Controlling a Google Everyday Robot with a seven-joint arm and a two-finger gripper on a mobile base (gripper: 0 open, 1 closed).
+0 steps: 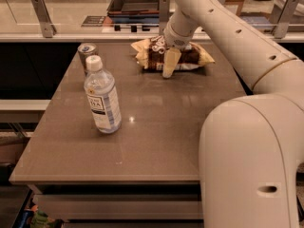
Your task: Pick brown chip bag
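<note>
The brown chip bag [192,56] lies on the far side of the grey table [161,132], dark brown in the middle with pale yellow crimped ends. My gripper [167,57] is down on the bag's middle, reaching in from the upper right. It covers part of the bag's front. The bag rests on the table surface.
A clear water bottle [102,101] with a white cap stands at the left middle of the table. A metal can [87,51] stands behind it. A dark tray [137,1] sits on the counter beyond the table. My white arm and body [251,160] fill the right side.
</note>
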